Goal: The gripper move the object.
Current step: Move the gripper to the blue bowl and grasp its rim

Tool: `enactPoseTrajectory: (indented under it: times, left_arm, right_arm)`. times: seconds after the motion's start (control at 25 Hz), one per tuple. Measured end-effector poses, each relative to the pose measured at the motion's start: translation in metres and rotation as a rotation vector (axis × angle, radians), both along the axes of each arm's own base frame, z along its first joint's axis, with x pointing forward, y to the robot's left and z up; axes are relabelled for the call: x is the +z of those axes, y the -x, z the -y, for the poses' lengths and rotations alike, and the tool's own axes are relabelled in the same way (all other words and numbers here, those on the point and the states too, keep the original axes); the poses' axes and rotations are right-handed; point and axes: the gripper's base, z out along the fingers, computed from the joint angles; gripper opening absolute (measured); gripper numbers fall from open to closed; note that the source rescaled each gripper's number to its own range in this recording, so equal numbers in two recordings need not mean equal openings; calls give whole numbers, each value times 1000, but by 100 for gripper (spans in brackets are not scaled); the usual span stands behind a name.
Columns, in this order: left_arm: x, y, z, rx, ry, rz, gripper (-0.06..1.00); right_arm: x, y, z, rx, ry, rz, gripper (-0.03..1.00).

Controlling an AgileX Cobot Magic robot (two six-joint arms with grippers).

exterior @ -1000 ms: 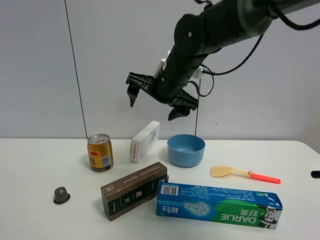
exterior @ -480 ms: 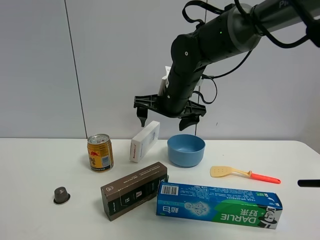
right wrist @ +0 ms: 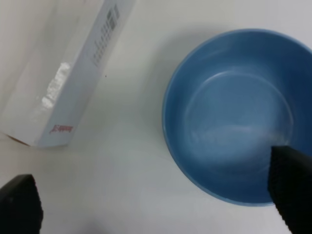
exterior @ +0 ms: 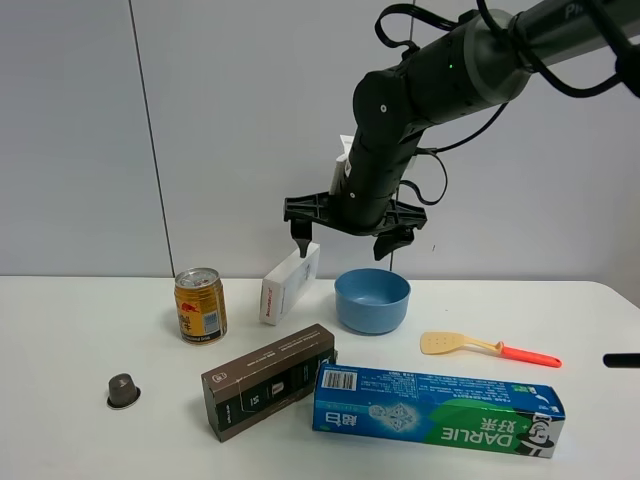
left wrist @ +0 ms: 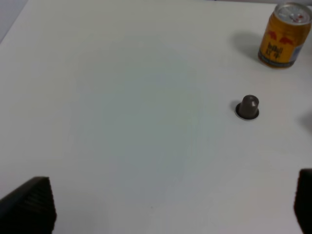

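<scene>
The blue bowl (exterior: 372, 300) stands upright on the white table, right of centre. My right gripper (exterior: 343, 240), a black claw on a thick dark arm, hangs open just above it, apart from it. One finger is over the white box, the other over the bowl's far rim. In the right wrist view the bowl (right wrist: 234, 117) lies below the open gripper (right wrist: 155, 195), with one fingertip (right wrist: 290, 187) over its inside. My left gripper (left wrist: 165, 207) is wide open and empty over bare table. It does not show in the exterior view.
A white box (exterior: 290, 283) leans just left of the bowl. A gold can (exterior: 200, 305), a dark capsule (exterior: 123, 390), a brown box (exterior: 268, 380), a blue-green Darlie box (exterior: 437, 410) and a yellow spatula with a red handle (exterior: 490, 349) surround it.
My right gripper has come down from high above the table to just over the bowl, shifted a little right and turned its fingers downward. The objects on the table have not moved.
</scene>
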Motion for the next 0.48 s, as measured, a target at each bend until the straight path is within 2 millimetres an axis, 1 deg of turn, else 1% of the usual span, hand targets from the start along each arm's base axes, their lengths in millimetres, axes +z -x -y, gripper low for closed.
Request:
enactPoseTrajectory:
  times: [0.2,0.48]
  left_arm:
    - [0,0,0,0,0,0,100]
    - [0,0,0,0,0,0,100]
  right_arm:
    - [0,5,-8,32,1,-6,93]
    - [-4,9,-1,60,111,-47,92]
